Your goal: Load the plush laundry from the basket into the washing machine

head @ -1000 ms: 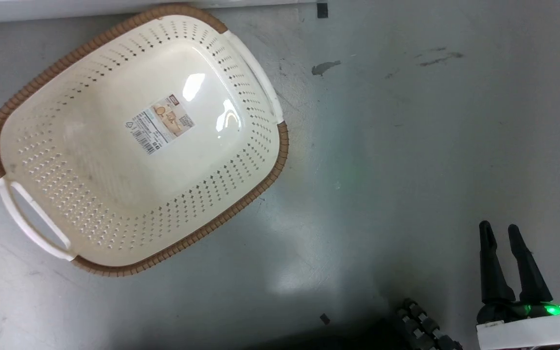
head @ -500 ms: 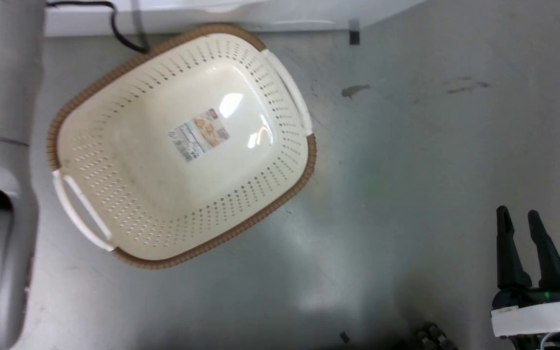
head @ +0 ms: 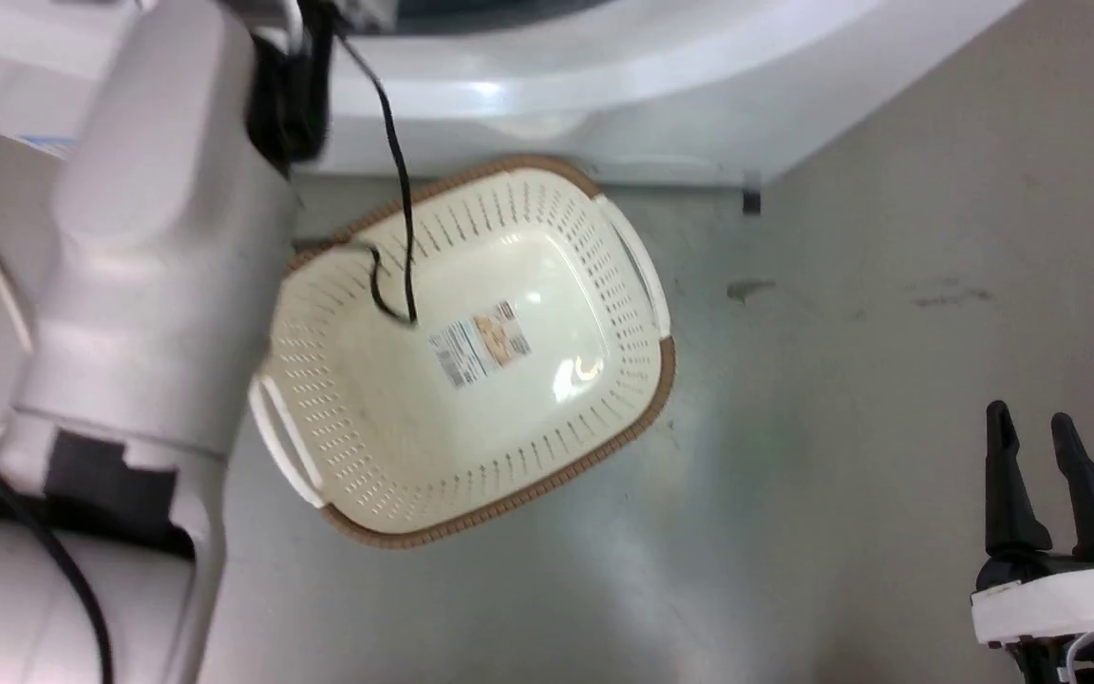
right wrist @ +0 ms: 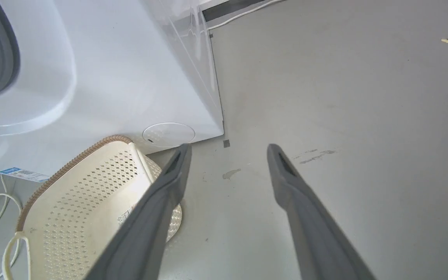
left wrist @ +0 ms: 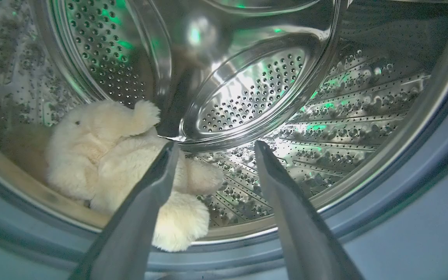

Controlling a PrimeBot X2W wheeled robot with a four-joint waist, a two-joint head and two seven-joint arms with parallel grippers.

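Within the last second the head camera tilted up, a shift of the view and not of the basket (head: 471, 475). The washing machine (head: 604, 76) entered at 12 o'clock and the left forearm (head: 158, 237) at 9 o'clock. The basket remained empty. The plush laundry (left wrist: 103, 155) lay in the drum (left wrist: 247, 89), so loading appeared complete. The left gripper (left wrist: 215, 146) stood fully open and held nothing, with the plush at its 8 o'clock; contact could not be determined. The right gripper (head: 1029, 415) stood open and empty.

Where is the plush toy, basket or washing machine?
In the washing machine: the plush laundry lies in the steel drum; the basket holds only its label sticker.
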